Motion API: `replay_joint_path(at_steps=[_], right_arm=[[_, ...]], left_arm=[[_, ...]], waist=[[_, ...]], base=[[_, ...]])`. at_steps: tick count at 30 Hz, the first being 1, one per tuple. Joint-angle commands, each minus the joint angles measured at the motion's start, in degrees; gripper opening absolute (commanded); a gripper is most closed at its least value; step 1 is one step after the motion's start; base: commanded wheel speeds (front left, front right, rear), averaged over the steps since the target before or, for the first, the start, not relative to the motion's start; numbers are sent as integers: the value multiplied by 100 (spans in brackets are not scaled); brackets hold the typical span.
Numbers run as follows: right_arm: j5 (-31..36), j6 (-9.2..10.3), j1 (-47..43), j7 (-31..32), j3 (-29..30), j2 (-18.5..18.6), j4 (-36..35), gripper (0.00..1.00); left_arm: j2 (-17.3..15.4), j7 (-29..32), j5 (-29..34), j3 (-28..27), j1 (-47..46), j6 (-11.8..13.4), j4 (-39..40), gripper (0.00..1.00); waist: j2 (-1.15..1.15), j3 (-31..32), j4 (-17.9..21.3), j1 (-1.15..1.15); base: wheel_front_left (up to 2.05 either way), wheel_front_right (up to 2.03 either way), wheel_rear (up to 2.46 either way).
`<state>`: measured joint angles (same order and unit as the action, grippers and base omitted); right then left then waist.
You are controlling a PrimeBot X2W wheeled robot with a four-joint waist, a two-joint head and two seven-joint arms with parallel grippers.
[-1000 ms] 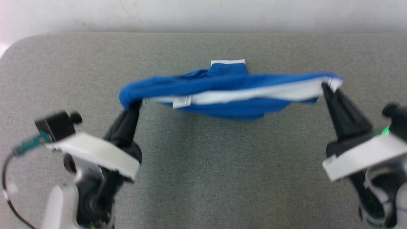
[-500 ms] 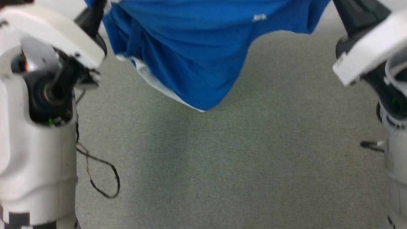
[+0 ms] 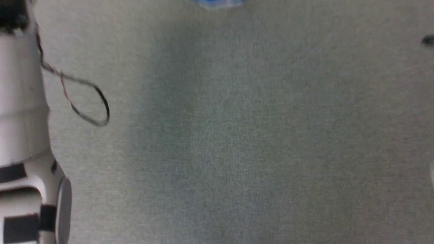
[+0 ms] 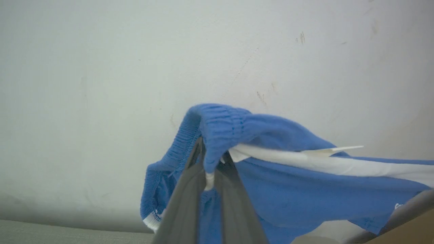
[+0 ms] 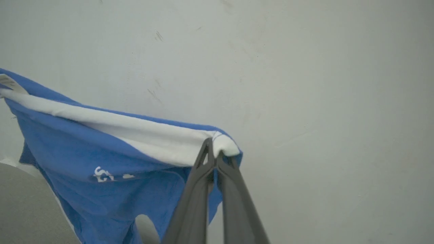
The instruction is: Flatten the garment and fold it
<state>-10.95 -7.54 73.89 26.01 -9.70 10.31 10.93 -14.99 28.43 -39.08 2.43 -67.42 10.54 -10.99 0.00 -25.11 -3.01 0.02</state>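
Garment [image 4: 288,189] hangs above the table [image 3: 237,135], long axis running from left claw [image 4: 208,162] to right claw [image 5: 213,152], each pinched closed on one end; you must lower both evenly.

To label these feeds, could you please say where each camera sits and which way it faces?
Head view: on the head, looking down at the grey table; pale left forearm at left edge.
Left wrist view: on that wrist, facing the wall; left gripper shut on the garment's waistband.
Right wrist view: likewise; right gripper shut on a white-striped corner.
Wrist views share garment and wall.
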Motion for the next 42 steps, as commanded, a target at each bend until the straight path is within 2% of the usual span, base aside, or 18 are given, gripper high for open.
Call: replay_joint_path(at_steps=[1,6,12,15,21,26,32,42], right_arm=[[108,5,174,-104,-49,8,122,0],[389,5,732,-503,-124,21,563,0],[575,5,866,-848,-228,126,873,0],[549,5,752,-972,-241,144,952,0],[290,5,223,-1164,-388,268,784,0],[-196,5,-709,-1102,-425,404,204,0],[-657,5,-2359,-892,-134,530,-740,0],[-954,5,-4903,-825,597,200,-1797,0]], left_arm=[[-15,-152,27,-48,-175,-76,-61,0],[69,-938,-79,-267,-674,-406,-289,0],[190,-1795,-253,-433,-788,-932,-574,0],[229,-1979,-312,-395,-736,-1185,-797,0],[312,-2001,-434,-247,-310,-1462,-816,0],[352,-1718,-598,-237,628,-1369,-342,0],[328,-1320,-605,-11,2349,-1278,367,0],[310,-907,-822,264,4910,-1274,1015,0]], waist=[[0,-873,34,-2],[0,-1438,22,-2],[0,-1894,-8,-2],[0,-2030,-11,-2],[0,-1934,-18,-2],[0,-1562,-10,-2],[0,-1069,-10,-2],[0,-481,-14,-2]], base=[[0,0,0],[0,0,0],[0,0,0],[0,0,0],[0,0,0],[0,0,0],[0,0,0],[0,0,0]])
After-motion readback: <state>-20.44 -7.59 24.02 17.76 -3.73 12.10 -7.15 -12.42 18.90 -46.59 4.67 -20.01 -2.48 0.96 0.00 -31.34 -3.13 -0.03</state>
